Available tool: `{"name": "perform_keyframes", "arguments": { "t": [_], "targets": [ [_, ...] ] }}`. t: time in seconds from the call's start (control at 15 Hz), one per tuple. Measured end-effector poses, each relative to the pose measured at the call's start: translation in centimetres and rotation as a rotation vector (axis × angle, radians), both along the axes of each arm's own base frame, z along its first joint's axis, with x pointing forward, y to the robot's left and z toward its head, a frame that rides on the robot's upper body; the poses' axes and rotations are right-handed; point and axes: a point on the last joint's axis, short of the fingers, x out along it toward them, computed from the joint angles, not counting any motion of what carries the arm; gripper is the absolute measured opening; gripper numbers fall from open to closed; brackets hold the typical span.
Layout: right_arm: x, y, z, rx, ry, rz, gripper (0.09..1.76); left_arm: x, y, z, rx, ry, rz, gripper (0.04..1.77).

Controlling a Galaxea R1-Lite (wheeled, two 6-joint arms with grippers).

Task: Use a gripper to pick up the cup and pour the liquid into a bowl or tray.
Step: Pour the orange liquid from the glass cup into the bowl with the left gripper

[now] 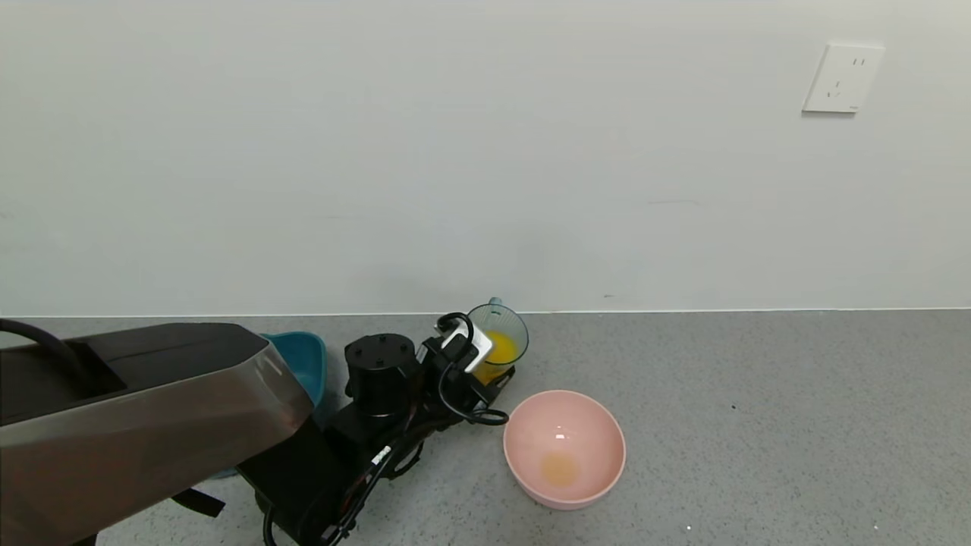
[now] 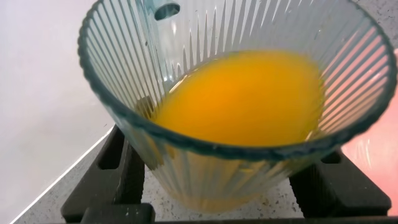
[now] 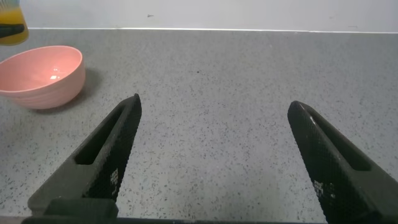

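Observation:
My left gripper (image 1: 491,371) is shut on the ribbed blue-green cup (image 1: 498,339), with a black finger (image 2: 115,171) on each side of it. The cup is tilted, its mouth facing up and toward me, and it holds bright orange liquid (image 2: 242,99). It is just behind and left of the pink bowl (image 1: 599,425). The bowl stands on the grey counter with a small orange puddle (image 1: 557,469) at its bottom. My right gripper (image 3: 214,106) is open and empty above bare counter, to the right of the bowl (image 3: 43,78); it is out of the head view.
A dark teal tub (image 1: 302,356) stands behind the left arm, by the wall. The white wall runs close behind the cup. Grey speckled counter (image 1: 758,425) stretches to the right of the bowl. A wall socket (image 1: 842,77) is high at the right.

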Motion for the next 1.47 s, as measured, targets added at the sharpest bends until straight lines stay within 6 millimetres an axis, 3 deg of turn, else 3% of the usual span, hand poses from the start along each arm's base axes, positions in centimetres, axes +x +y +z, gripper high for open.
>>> {"name": "perform_keyframes", "arguments": {
  "t": [1.47],
  "targets": [
    [0.0, 0.0, 0.0, 0.0, 0.0, 0.0, 1.71, -0.2, -0.41, 0.38, 0.181, -0.121, -0.025, 1.29]
  ]
}}
